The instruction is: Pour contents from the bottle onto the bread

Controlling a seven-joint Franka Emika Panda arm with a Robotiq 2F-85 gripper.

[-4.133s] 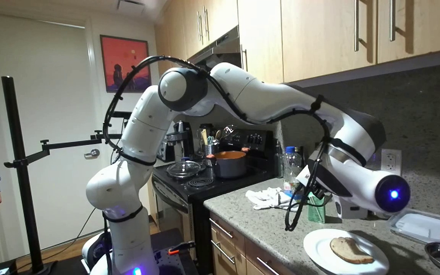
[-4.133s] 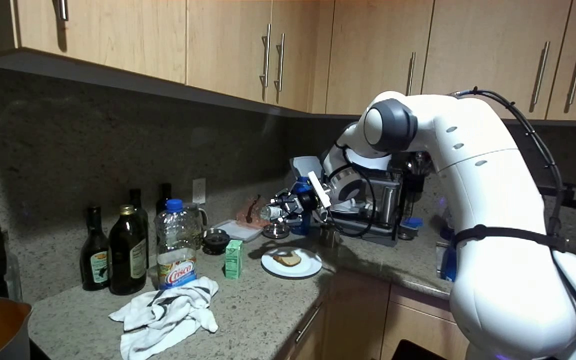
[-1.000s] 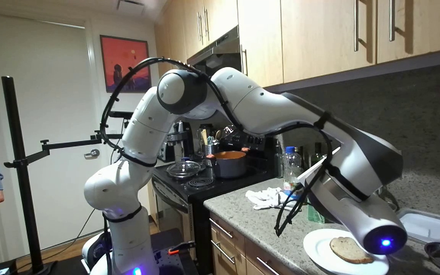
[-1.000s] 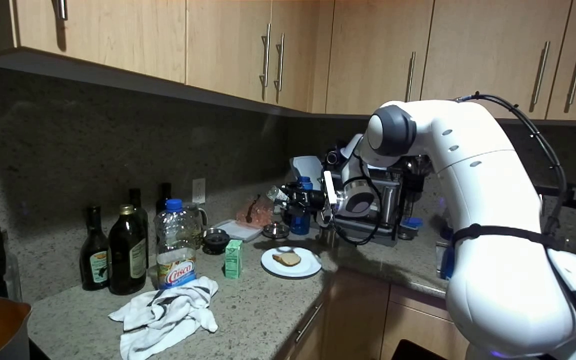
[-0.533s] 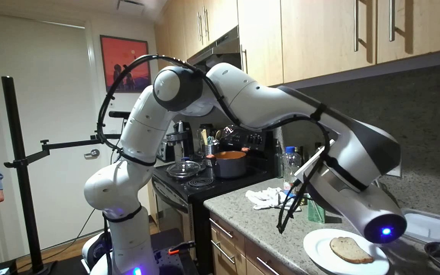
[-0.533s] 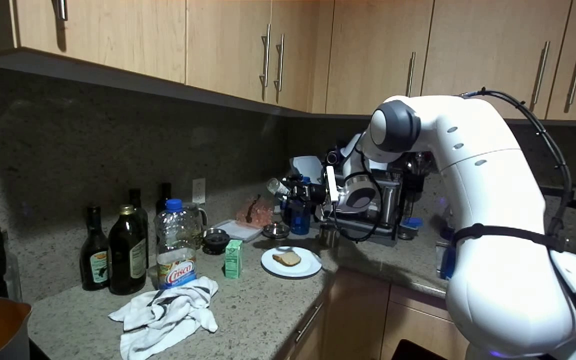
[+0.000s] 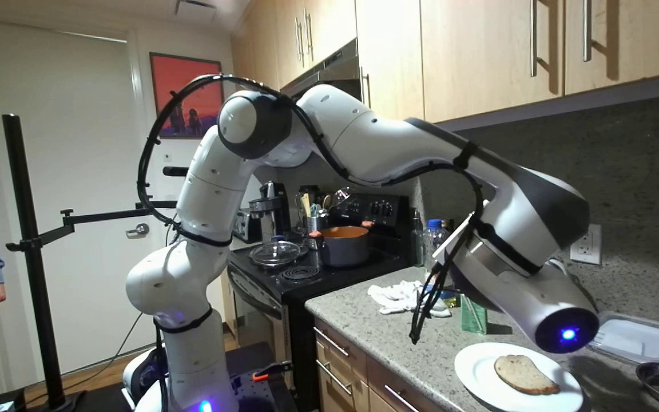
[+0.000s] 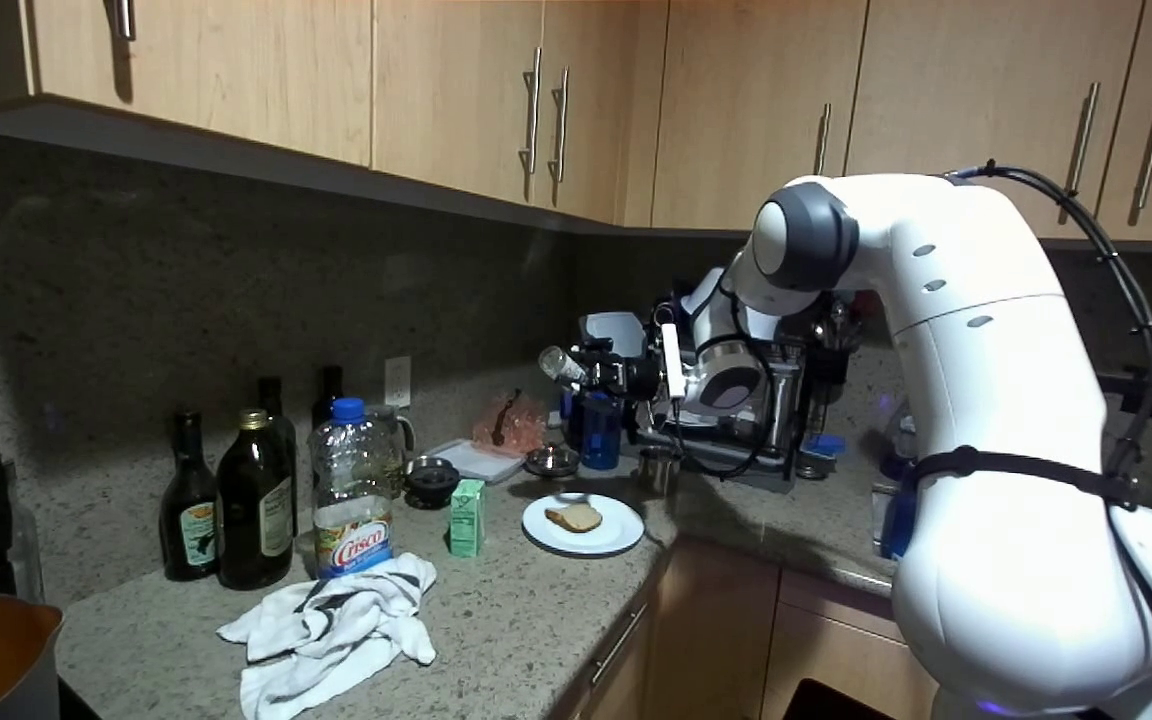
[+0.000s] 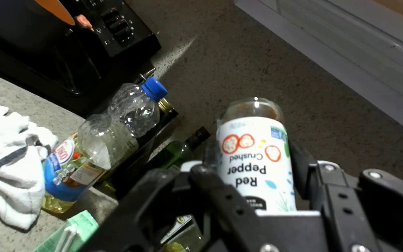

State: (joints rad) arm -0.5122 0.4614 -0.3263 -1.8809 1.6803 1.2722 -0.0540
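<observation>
The bottle (image 9: 254, 154) is a small clear glass spice bottle with a white "Red Pepper Crushed" label. My gripper (image 9: 255, 164) is shut on it, with a finger at each side. The label stands upside down in the wrist view, and the end near the palm is hidden. In an exterior view, the bottle (image 8: 562, 366) is tilted, its clear end pointing up and left from the gripper (image 8: 591, 368). The bread (image 8: 574, 517), also in an exterior view (image 7: 524, 375), lies on the white plate (image 7: 475, 369), lower than the bottle. The arm hides the gripper there.
A blue-capped Crisco bottle (image 8: 351, 500), dark glass bottles (image 8: 256, 510), a green carton (image 8: 467, 518) and a white towel (image 8: 346, 630) stand or lie along the counter. A metal bowl (image 8: 551, 461), a blue bottle (image 8: 600, 435) and a dish rack (image 8: 786, 400) are behind. Cabinets (image 8: 456, 100) hang above.
Over four seconds, the wrist has turned and the bottle has gone from nearly level to tilted, clear end up. In the last second, the gripper and bottle have risen slightly. Bread and plate are unchanged.
</observation>
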